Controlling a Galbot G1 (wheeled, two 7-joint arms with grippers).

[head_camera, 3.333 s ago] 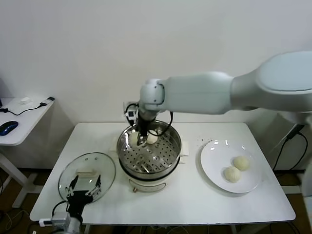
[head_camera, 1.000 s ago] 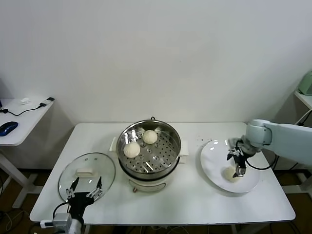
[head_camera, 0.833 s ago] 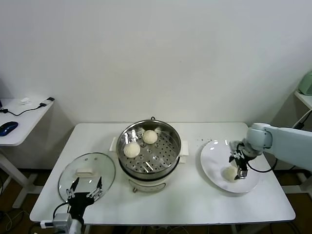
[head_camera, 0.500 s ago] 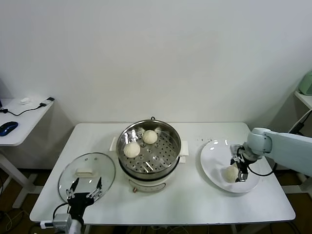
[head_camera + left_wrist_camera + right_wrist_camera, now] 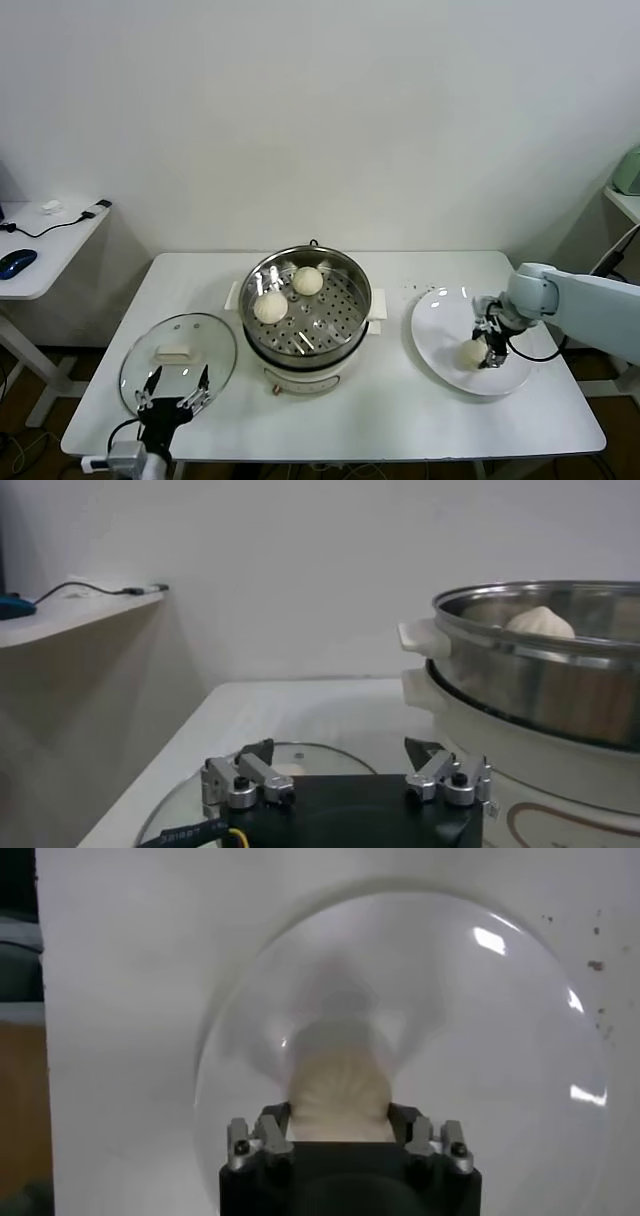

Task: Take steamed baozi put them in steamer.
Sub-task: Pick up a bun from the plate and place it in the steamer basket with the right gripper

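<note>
Two steamed baozi (image 5: 270,307) sit on the perforated tray inside the steamer (image 5: 350,318) at the middle of the white table (image 5: 400,410); a third bun (image 5: 470,353) lies on the white plate (image 5: 440,320) to the steamer's right; the right gripper (image 5: 488,345) is down over it, fingers closed against its sides; the left gripper (image 5: 172,396) hangs spread wide over the glass lid (image 5: 180,340), holding nothing.

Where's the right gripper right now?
In the head view, the right gripper is on the right, down on the white plate, its fingers closing around a baozi.
</note>
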